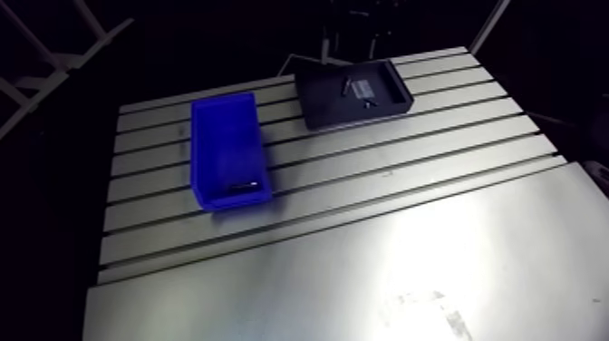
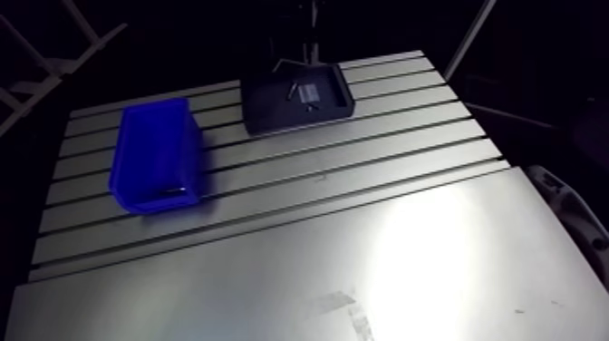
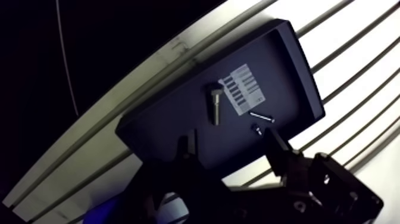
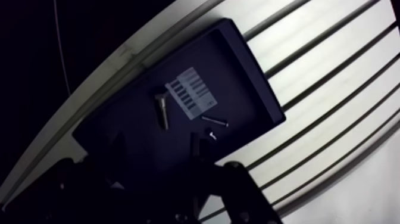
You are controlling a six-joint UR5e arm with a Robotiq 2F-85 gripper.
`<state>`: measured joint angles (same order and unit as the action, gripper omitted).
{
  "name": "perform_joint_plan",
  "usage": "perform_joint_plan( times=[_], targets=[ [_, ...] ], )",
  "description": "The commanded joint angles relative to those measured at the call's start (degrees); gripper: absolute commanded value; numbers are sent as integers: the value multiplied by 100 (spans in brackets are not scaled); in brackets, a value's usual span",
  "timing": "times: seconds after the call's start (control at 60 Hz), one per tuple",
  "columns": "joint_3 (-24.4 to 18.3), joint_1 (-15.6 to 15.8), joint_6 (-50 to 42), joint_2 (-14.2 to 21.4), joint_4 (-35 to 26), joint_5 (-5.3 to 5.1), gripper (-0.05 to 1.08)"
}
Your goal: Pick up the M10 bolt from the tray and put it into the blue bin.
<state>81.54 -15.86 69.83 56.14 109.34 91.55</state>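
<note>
You're on the approach: the grey steel M10 bolt (image 3: 215,105) lies in the shallow black tray (image 3: 297,68), just ahead of your gripper (image 3: 231,143) — jaws apart, empty. Next, descend, straddle its shank, close.

Setting: robotics lab or workshop bench.

Evidence:
- Table (image 1: 362,227): bare aluminium with long parallel slots across its far half and a plain sheet on its near half. No household furnishing.
- Bin (image 1: 234,199): a blue plastic parts bin on the table's slotted half.
- Tray (image 1: 326,107): black and shallow, at the table's far edge.
- Label (image 3: 243,88): a printed sheet with rows of dark bars, flat in the tray on the table.
- Hardware: a hex bolt (image 3: 215,104), a thin pin (image 3: 262,117) and a small screw (image 3: 257,128), loose in that tray.
- Gripper (image 3: 233,144): a two-finger industrial type, above the table.
</note>
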Motion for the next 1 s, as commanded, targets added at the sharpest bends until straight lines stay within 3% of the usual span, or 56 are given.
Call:
perform_joint_plan(
  times=[0.017,1.0],
  targets=[
    [23,4,8,-147,133,6,38],
    [242,-5,87,-329,312,-27,52]
  ],
)
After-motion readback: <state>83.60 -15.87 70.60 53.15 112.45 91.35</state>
